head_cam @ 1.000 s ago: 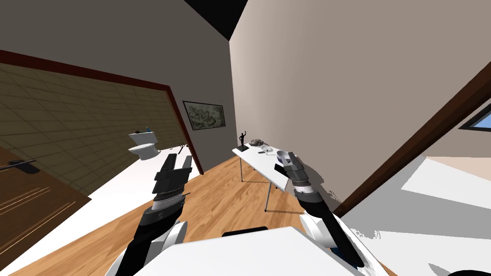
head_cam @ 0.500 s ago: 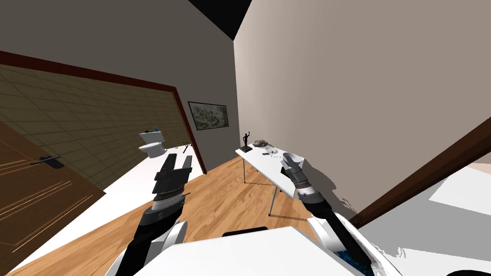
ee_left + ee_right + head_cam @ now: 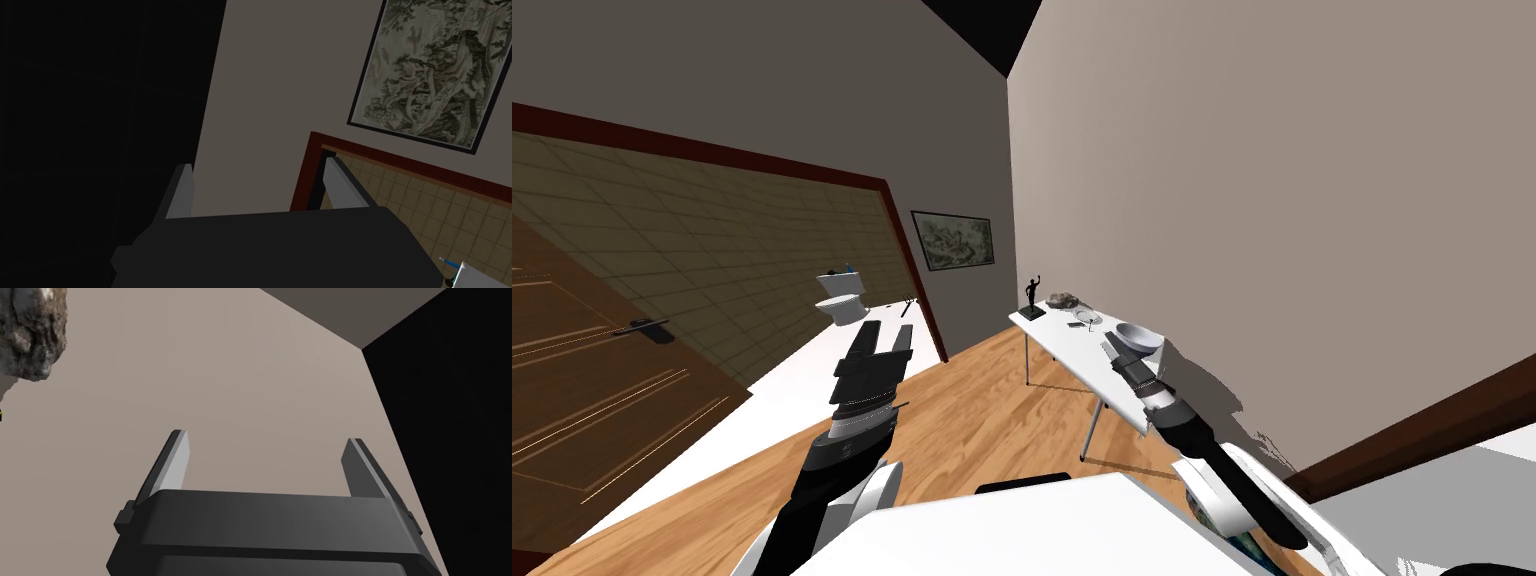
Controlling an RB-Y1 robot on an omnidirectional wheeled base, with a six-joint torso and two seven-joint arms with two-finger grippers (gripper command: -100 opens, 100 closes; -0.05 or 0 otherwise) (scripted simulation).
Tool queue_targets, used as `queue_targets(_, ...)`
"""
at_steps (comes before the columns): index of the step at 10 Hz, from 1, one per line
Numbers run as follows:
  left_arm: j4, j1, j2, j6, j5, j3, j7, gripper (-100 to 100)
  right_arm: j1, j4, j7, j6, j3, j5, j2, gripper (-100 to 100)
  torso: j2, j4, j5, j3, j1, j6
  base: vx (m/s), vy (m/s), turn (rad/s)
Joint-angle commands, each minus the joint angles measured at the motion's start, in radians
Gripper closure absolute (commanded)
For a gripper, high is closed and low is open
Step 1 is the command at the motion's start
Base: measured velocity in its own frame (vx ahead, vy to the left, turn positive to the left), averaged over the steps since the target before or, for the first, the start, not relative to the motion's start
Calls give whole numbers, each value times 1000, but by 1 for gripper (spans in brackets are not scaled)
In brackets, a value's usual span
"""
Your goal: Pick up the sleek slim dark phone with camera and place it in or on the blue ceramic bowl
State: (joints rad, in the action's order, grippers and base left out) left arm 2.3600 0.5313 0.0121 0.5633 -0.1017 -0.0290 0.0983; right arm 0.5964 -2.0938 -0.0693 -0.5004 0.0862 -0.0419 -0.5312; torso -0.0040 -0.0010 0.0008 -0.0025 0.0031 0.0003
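In the head view the phone (image 3: pixel 1075 325) is a tiny dark sliver on the white table (image 3: pixel 1068 346), its details too small to tell. It lies beyond the pale round bowl (image 3: pixel 1139 337), which the right gripper (image 3: pixel 1110 348) partly hides. In the left wrist view the left gripper (image 3: pixel 259 165) has its fingers apart, and in the right wrist view that gripper's fingers are also apart, with a rough mottled rock (image 3: pixel 30 333) cut off at the edge.

A white table (image 3: pixel 1074 350) stands on wood floor (image 3: pixel 972 405), just past the right fingers (image 3: pixel 175 460). A framed picture (image 3: pixel 430 75) hangs beyond the left fingers (image 3: pixel 342 185).
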Motion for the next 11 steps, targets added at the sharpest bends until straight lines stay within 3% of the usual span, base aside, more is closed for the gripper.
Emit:
queue_targets(1,0,0,0,0,0,0,0,0,16,35,-13,0,13,3,-50,-100,0,0,0,0,0,0,88,52,100)
queue_targets(6,0,0,0,0,0,0,0,0,37,100,-30,6,27,11,-188,-100,-1,0,0,0,0,0,72,40,69)
queue_targets(11,0,0,0,0,0,0,0,0,71,201,-48,8,37,31,-340,-100,0,0,0,0,0,0,71,40,74)
